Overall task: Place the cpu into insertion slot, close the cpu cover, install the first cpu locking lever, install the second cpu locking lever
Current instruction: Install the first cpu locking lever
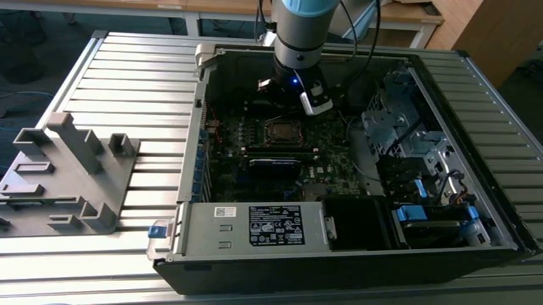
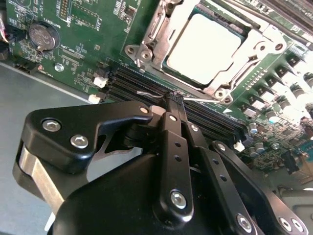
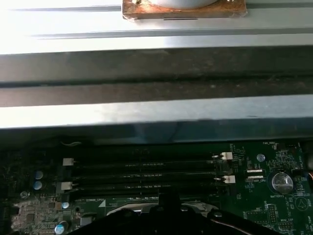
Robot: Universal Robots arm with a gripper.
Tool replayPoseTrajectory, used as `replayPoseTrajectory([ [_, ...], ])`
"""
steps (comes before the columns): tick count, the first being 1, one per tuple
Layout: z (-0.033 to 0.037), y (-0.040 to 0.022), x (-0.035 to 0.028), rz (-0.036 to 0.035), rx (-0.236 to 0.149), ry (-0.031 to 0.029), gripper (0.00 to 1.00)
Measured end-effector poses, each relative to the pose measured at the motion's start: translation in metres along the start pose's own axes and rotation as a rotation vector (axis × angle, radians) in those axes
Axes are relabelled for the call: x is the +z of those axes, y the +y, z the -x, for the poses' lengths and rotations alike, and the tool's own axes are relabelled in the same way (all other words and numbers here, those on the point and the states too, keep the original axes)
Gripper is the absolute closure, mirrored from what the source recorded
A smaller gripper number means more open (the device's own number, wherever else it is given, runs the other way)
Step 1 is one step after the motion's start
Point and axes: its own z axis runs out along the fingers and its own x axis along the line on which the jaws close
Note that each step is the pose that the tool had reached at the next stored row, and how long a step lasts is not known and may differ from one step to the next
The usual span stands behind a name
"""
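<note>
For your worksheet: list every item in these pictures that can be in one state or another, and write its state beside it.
Cover: closed down over the chip.
Chip: seated beneath the cover.
Gripper: shut, tips at a thin wire lever.
Wire lever: by the tips; latched or not, unclear.
Computer case: open, side panel off.

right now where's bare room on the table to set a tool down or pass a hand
Bare table slats run between the grey fixture and the computer case wall on the exterior view's left, and toward the far corner. Inside the case is crowded: motherboard, drive cage, power supply, with the arm over the board.
</note>
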Motion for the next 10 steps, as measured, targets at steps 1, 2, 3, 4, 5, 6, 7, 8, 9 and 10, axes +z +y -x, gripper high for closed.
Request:
replayPoseTrajectory([
  [1,0.0004,0.0,0.0001,-0.001,0.004,-0.0012,0.89],
  [2,0.0005,0.0001,0.0002,-0.0034,0.007,-0.0022,0.89],
  [3,0.0005,0.0,0.0002,-0.0037,0.007,-0.0021,0.89],
  [4,0.0005,0.0,0.0002,-0.004,0.007,-0.0022,0.89],
  [5,0.0005,0.0,0.0001,-0.0043,0.007,-0.0021,0.89],
  [6,0.0005,0.0,0.0001,-0.0045,0.008,-0.0023,0.89],
  [7,0.0005,0.0,0.0003,-0.0047,0.017,-0.0043,0.89],
  [8,0.0005,0.0,0.0005,-0.0048,0.028,-0.0071,0.89],
  [9,0.0006,-0.0001,0.0008,-0.0047,0.042,-0.0105,0.89],
  [10,0.0006,-0.0001,0.0012,-0.0047,0.055,-0.0137,0.89],
])
